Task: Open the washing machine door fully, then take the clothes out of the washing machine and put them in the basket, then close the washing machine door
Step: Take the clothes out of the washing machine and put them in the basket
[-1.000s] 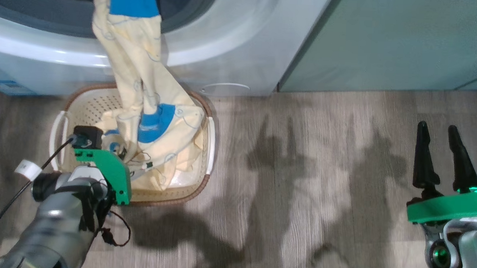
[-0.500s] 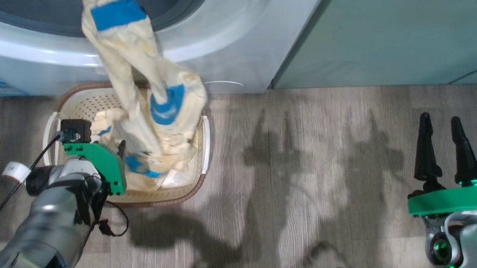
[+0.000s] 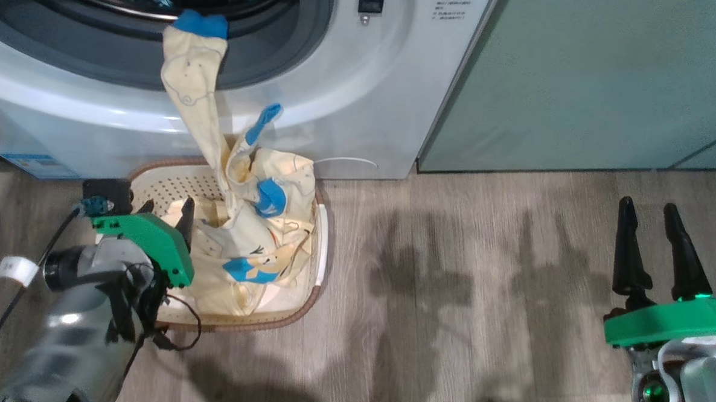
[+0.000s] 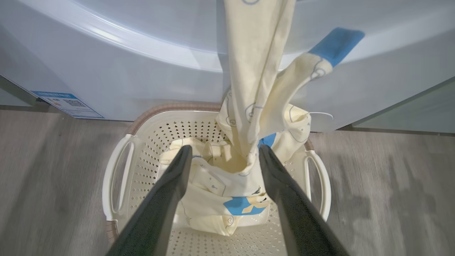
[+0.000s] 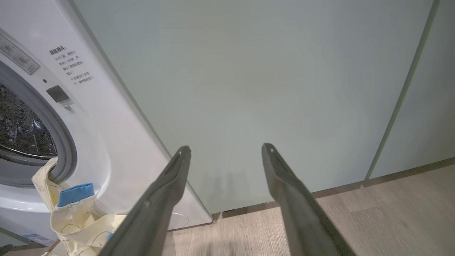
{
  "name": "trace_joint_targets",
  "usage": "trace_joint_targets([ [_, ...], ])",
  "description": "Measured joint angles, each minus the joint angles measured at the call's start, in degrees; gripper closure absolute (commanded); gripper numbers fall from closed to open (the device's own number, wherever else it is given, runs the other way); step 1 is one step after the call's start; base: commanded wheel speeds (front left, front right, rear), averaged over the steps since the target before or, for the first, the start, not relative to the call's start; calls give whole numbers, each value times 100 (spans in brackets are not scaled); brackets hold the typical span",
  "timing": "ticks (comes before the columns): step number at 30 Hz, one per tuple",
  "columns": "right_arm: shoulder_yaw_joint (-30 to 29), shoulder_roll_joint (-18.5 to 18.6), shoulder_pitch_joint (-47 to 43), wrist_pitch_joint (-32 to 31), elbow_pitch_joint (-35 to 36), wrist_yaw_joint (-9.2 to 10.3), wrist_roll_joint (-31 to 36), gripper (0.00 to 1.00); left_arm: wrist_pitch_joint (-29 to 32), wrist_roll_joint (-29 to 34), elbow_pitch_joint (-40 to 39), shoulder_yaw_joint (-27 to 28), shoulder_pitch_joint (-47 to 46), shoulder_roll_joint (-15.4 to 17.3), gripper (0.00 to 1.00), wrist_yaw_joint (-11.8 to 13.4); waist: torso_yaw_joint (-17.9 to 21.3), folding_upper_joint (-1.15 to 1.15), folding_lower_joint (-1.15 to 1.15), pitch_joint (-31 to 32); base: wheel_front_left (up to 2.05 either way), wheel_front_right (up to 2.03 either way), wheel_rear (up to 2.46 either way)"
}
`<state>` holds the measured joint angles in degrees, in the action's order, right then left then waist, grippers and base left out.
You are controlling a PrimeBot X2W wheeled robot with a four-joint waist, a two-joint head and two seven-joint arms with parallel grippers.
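Both gape empty: left end effector (image 3: 167, 208) at the basket (image 3: 238, 325), nearer the clothes (image 3: 253, 239) trailing lengthwise down from the washing machine (image 3: 369, 93) porthole into it; right end effector (image 3: 646, 206) well apart rightward.

- clothes (image 3: 253, 245): cream, with bright blue patches and thin dark line drawings
- basket (image 3: 171, 185): cream perforated walls, brown rim, white handles
- washing machine (image 3: 369, 93): white front, grey gasket, small blue label
- cabinet panels (image 3: 580, 84): pale green
- floor (image 3: 451, 289): grey-brown wood grain
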<state>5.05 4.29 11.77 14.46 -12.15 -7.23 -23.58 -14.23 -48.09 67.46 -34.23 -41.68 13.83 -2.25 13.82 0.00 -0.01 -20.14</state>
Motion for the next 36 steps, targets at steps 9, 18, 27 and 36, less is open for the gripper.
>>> trace_joint_targets([
  [9, -4, 1, -206, 0, -27, 0, -1, 0, -9, 603, -1274, 1089, 949, 202, 0, 176, -61, 0, 0, 393, 0, 0, 0],
  [18, -8, 3, -526, -1, -91, 0, -2, 0, -14, 1595, -2659, 2270, 2148, 71, 0, 221, -115, 0, 0, 843, 0, 0, 0],
  [27, -4, 3, -606, -1, -90, 0, -2, 0, -15, 2306, -3668, 3216, 3220, -436, 0, 80, -161, 0, 0, 1029, 0, 0, 0],
  [36, -3, 2, -698, -1, -100, 0, -3, 0, -15, 2754, -3790, 3654, 3501, -793, 0, -169, -185, 0, 0, 1061, 0, 0, 0],
])
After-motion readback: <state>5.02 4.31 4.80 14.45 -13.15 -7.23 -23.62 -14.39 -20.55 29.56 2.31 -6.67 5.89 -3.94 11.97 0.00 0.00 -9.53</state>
